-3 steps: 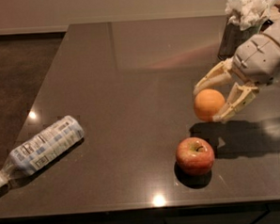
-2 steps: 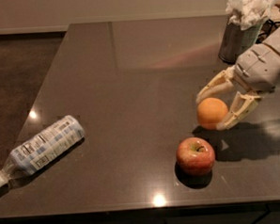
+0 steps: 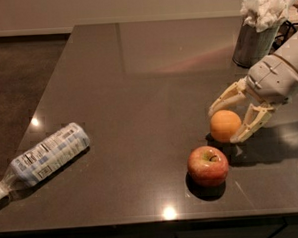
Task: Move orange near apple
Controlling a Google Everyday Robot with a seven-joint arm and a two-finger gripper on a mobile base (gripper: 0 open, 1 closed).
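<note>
The orange (image 3: 225, 125), small, round and matte, is at the table's right, low at the dark tabletop (image 3: 137, 91). My gripper (image 3: 223, 124) reaches in from the right and its two pale fingers (image 3: 252, 123) straddle the orange, shut on it. The red apple (image 3: 207, 165), with a yellowish patch at its stem, stands just in front and to the left of the orange, a small gap apart.
A plastic water bottle (image 3: 43, 155) lies on its side near the table's front left edge. A grey cup stuffed with white tissue (image 3: 257, 37) stands at the back right, behind my arm. The table's front edge runs close below the apple.
My gripper has lowered the orange towards the tabletop and a little nearer the apple. The apple and the bottle have not moved.
</note>
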